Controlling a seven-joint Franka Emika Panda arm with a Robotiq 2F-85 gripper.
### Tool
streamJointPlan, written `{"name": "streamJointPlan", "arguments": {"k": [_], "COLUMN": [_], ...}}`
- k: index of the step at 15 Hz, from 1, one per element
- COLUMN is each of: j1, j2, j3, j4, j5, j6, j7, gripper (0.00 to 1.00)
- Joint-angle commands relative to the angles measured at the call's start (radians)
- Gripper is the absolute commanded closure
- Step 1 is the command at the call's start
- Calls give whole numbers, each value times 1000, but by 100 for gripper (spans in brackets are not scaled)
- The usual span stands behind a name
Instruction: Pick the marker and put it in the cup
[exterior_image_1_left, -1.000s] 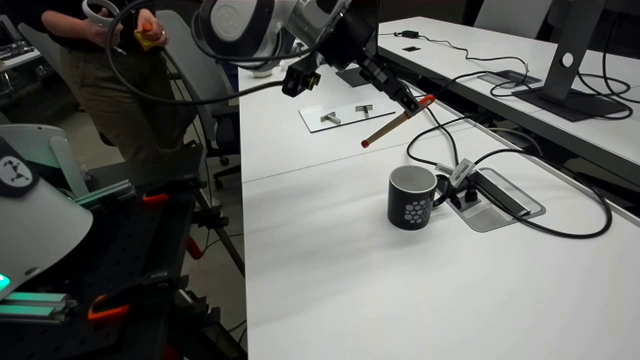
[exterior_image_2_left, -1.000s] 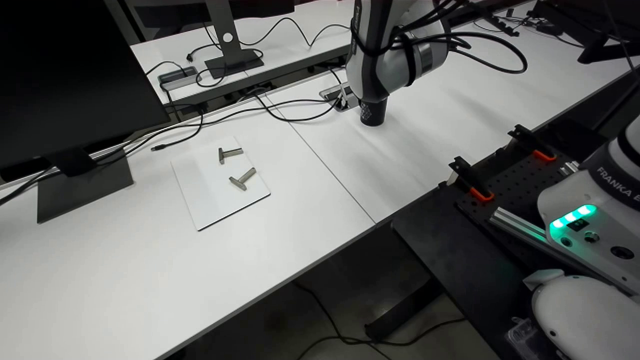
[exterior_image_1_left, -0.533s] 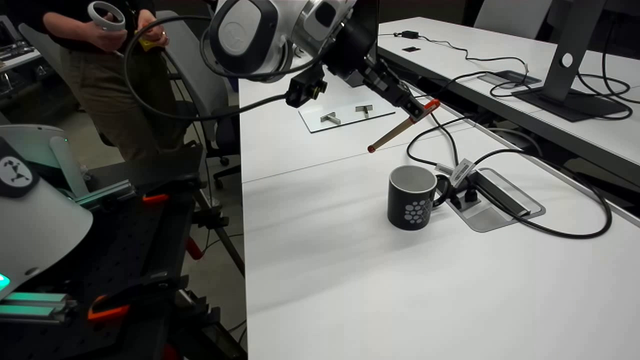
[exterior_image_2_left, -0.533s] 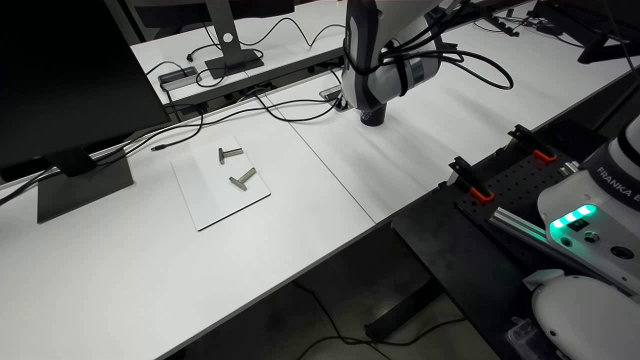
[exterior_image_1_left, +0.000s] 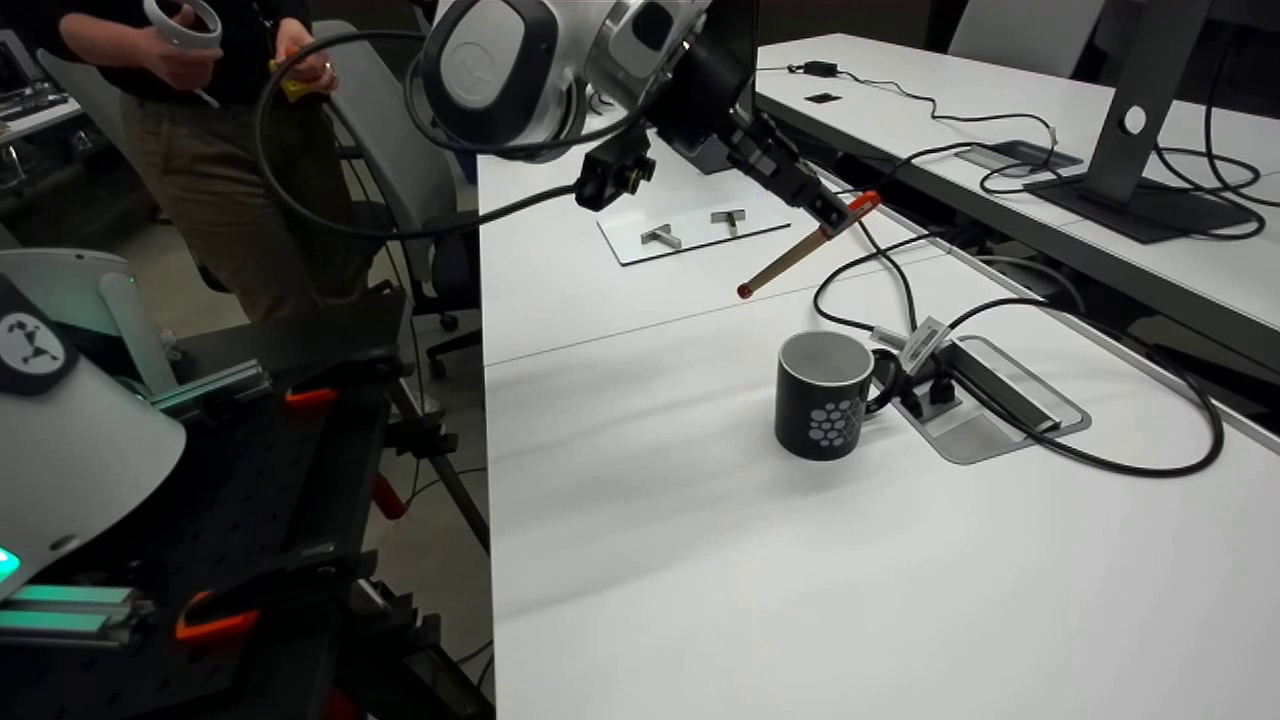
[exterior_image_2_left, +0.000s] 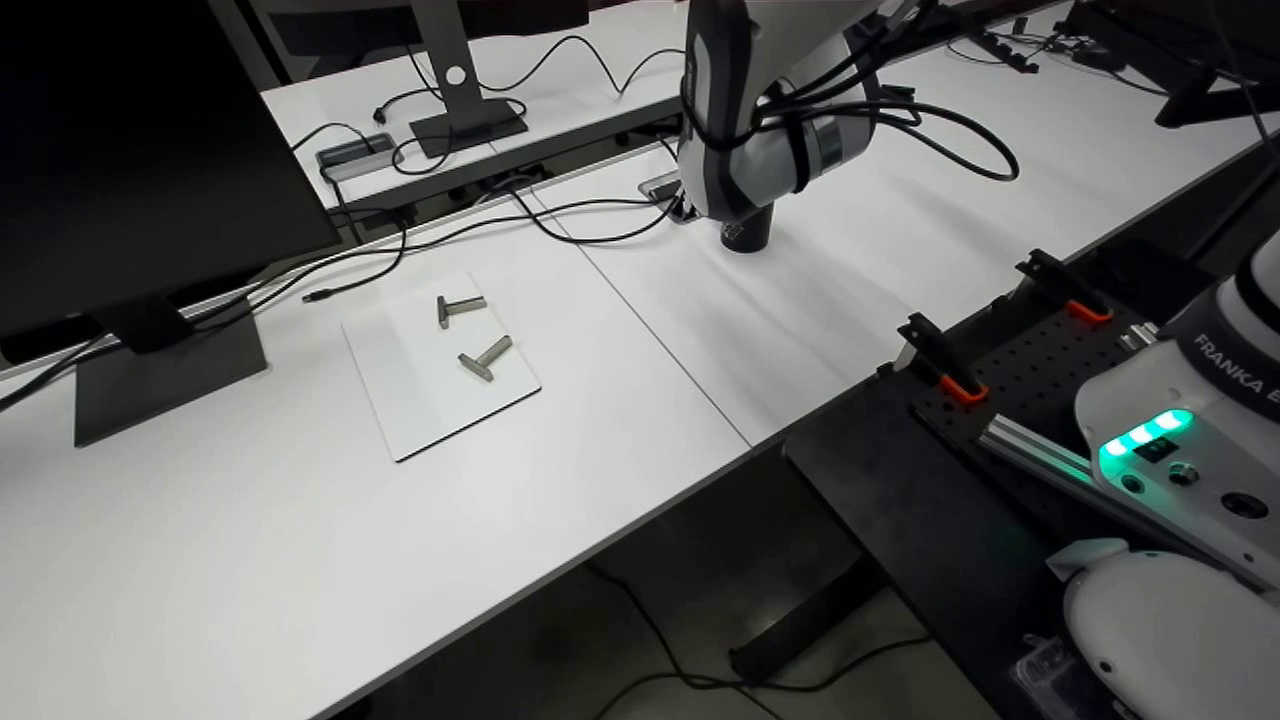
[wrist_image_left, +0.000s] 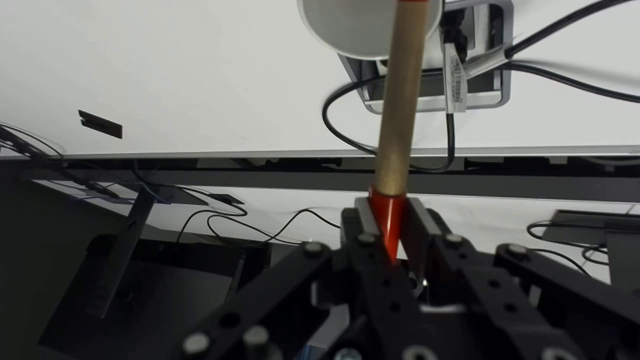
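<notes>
- Currently, the gripper (wrist_image_left: 392, 221) is clamped on the orange-red end section of the marker (wrist_image_left: 398, 120).
- The marker is held tilted above the desk (exterior_image_1_left: 640, 520), apart from the cup (exterior_image_1_left: 805, 412).
- The cup is stood upright on the desk, between the robot-side edge and a cable hatch (exterior_image_1_left: 966, 434); its handle is turned toward the hatch.
- Farther off, two metal T-shaped pieces (exterior_image_2_left: 494, 351) are carried on a white board (exterior_image_2_left: 415, 400) between the desk's long edges.

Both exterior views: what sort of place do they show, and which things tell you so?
Probably an office used as a robotics lab: a long white desk, a black monitor, and a robot base marked FRANKA.
</notes>
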Motion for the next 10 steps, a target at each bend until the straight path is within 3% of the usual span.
{"name": "streamJointPlan", "arguments": {"k": [1, 5, 10], "j1": [75, 106, 87], "j2": [92, 181, 235], "j3": [-56, -95, -60], "j4": [76, 105, 85], "j5": [78, 58, 50], "j6": [0, 0, 5], "j7": [43, 174, 299], "gripper": [93, 93, 93]}}
